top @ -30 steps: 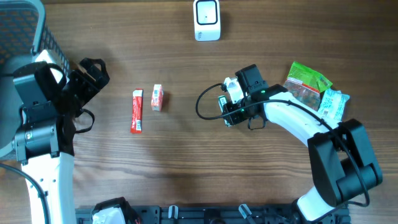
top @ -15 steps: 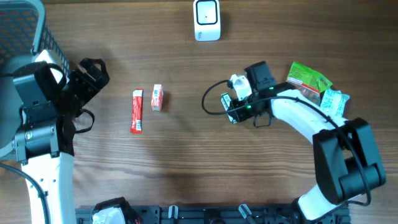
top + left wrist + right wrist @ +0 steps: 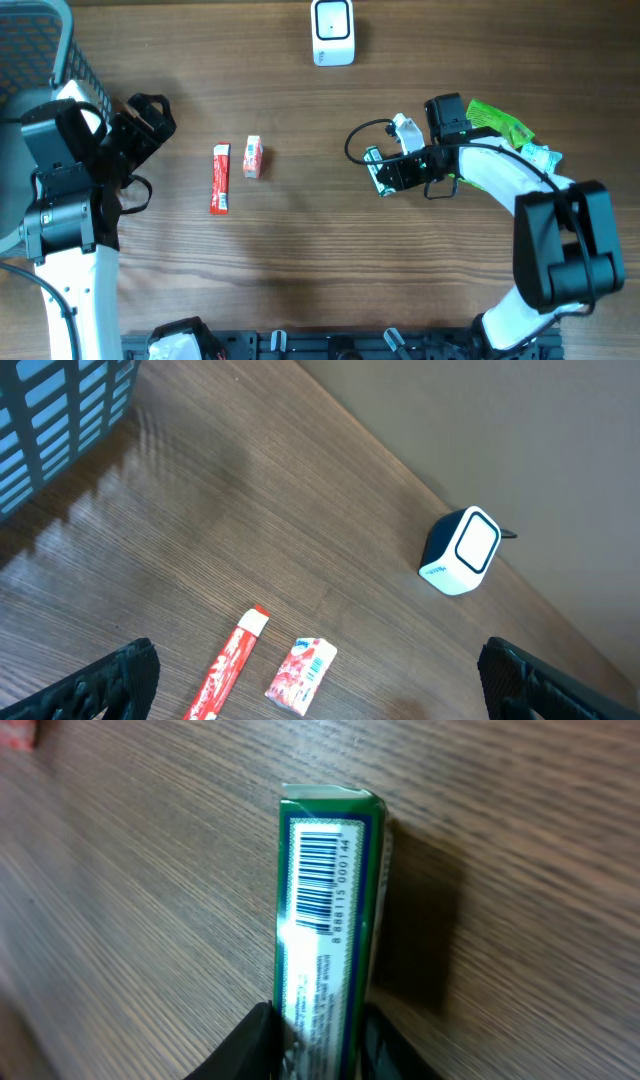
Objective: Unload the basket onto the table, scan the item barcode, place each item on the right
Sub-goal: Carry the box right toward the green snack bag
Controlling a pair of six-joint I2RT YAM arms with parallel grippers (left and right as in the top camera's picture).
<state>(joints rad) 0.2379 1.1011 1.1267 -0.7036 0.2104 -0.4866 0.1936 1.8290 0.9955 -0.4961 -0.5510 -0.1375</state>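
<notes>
We see the right fingers closed on one end of a slim green box, which sits right of the tabletop's middle. It is low over the wood, and we cannot tell whether it is touching. The barcode is printed on the free end, facing the wrist camera and clear of the fingers. The white scanner stands at the middle of the far edge, well apart from the box. To do this step well, we judge the box should be carried toward the far edge and turned until the barcode face squarely meets the scanner's window. It should then be held steady and close, with the fingers kept off the stripes and the glossy face angled to avoid glare. The grip is only on one end, so a slow, level carry would guard against the box pivoting. The right arm reaches in from the near right corner, bent at the elbow, with its wrist pointing toward the left edge. The left arm stands near the left edge with its left fingers spread wide and empty, aimed toward the far edge. A red tube and a small carton lie left of the middle.
</notes>
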